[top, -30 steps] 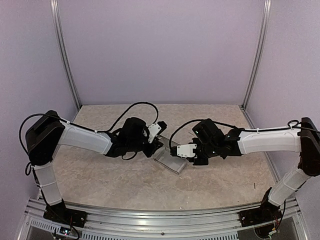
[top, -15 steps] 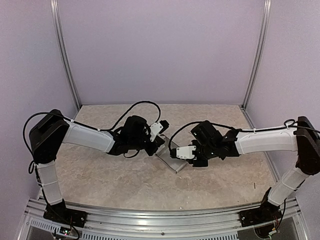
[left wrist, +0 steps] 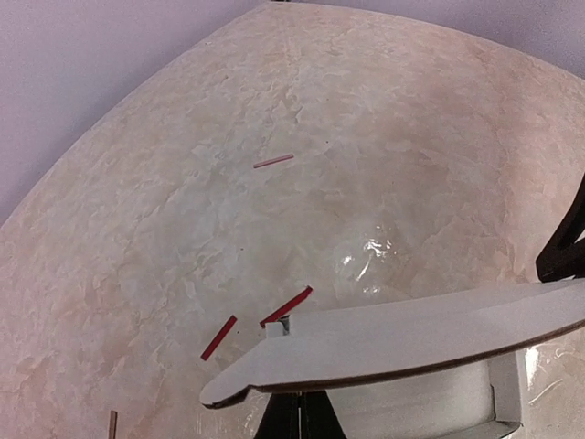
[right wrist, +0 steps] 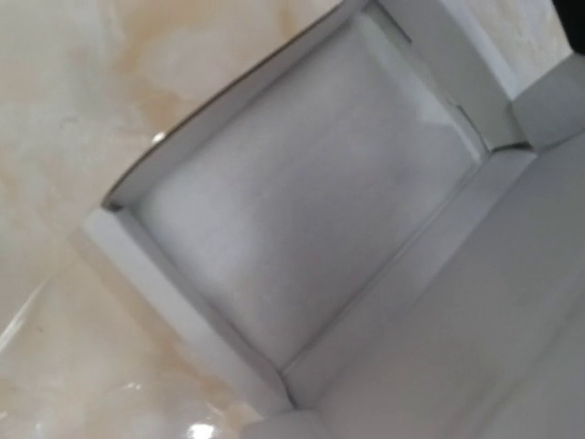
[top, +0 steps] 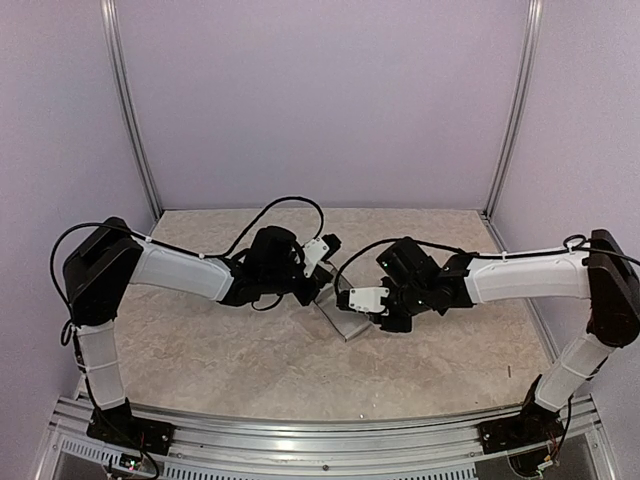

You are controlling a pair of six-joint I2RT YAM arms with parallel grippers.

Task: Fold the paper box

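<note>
- I see the left jaws closed tight, pinching a raised flap of the paper box [top: 338, 320].
- The right jaws hover at its open tray; I cannot tell their gap.
- It sits mid-worktop [top: 250, 370], between both arms.

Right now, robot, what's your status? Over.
Left hand shut on paper box flap. Right hand at box, grip unclear. Red scraps nearby, nothing blocking.

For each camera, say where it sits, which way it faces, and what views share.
Top external: high behind the bases, looking down on left arm, right arm, table and paper box.
Left wrist: low, looking across the table past a box flap; own finger shows.
Right wrist: close, looking into the box; a bit of the left gripper shows.
All share the box.
</note>
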